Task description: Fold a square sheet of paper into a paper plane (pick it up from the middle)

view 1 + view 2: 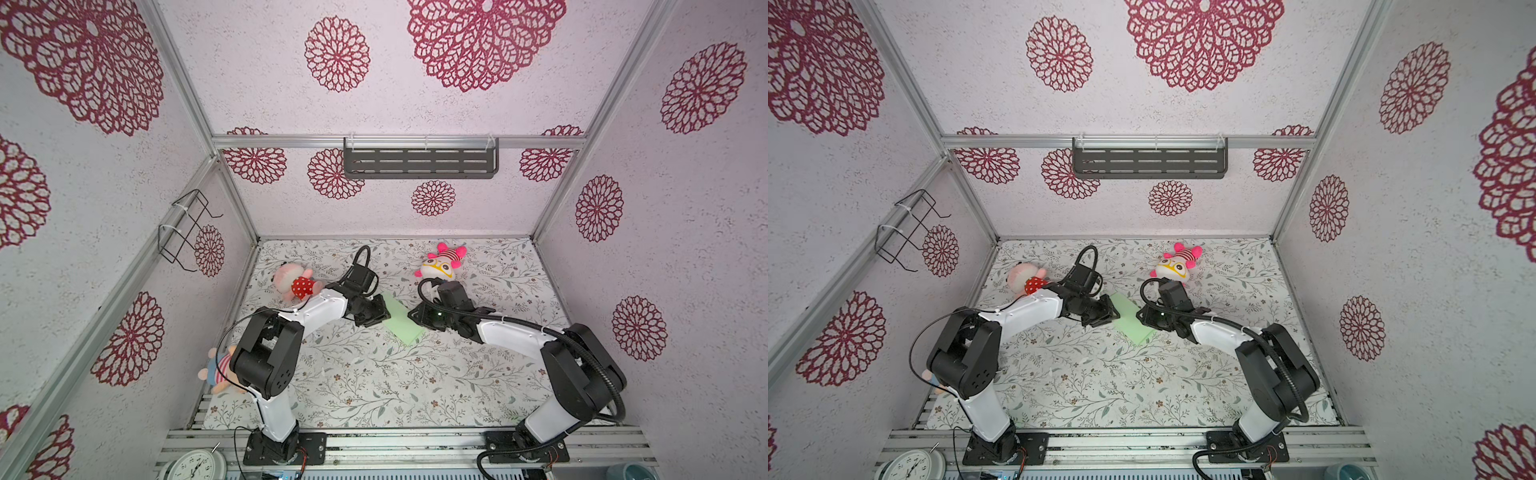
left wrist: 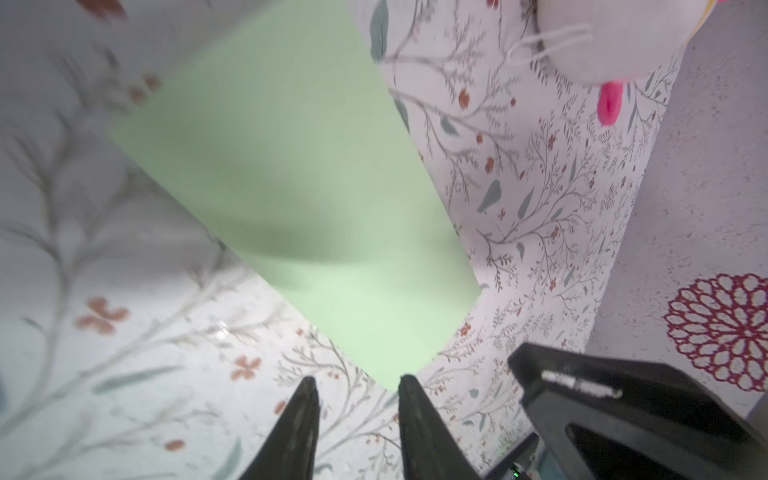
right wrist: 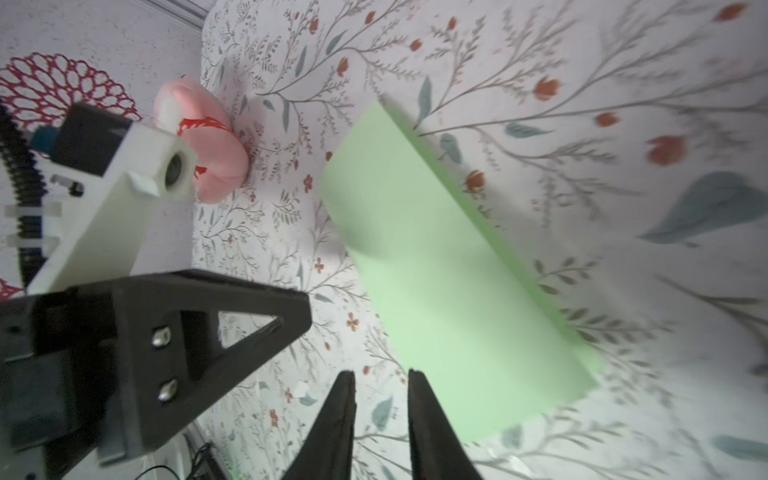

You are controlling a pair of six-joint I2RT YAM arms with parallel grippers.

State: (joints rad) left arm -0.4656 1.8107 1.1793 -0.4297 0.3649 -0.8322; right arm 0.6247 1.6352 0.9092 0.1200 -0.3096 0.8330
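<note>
A: As both arms lean in over the table [image 1: 374, 386], where does the square sheet of paper [image 1: 402, 321] lie?

B: In both top views, a little below the middle of the frame. It's a slanted green strip, flat on the flowered cloth, and it looks folded in half. The left gripper [image 1: 376, 314] sits at its left edge and the right gripper [image 1: 417, 316] at its right edge. From up there I cannot tell how their jaws stand.

A: And the left wrist view?

B: The left gripper [image 2: 358, 384], at the bottom edge, has its jaws a little apart with bare table between them. It's gripping nothing. The paper's [image 2: 299, 187] near corner ends just beside one fingertip.

A: The right wrist view?

B: Much alike. The right gripper [image 3: 381, 372], bottom centre, shows a narrow gap and is empty. The paper [image 3: 449, 270] runs from the centre to the lower right, its long edge just beside one finger. A pink plush toy [image 3: 208, 153] lies upper left, well apart.

A: What could go wrong?

B: My guess is that a fingertip landing on the thin edge, rather than catching it, would shove the strip askew. A pinch on a corner alone might crumple it or spring the fold open. With both grippers this near, they could also knock together.
</note>
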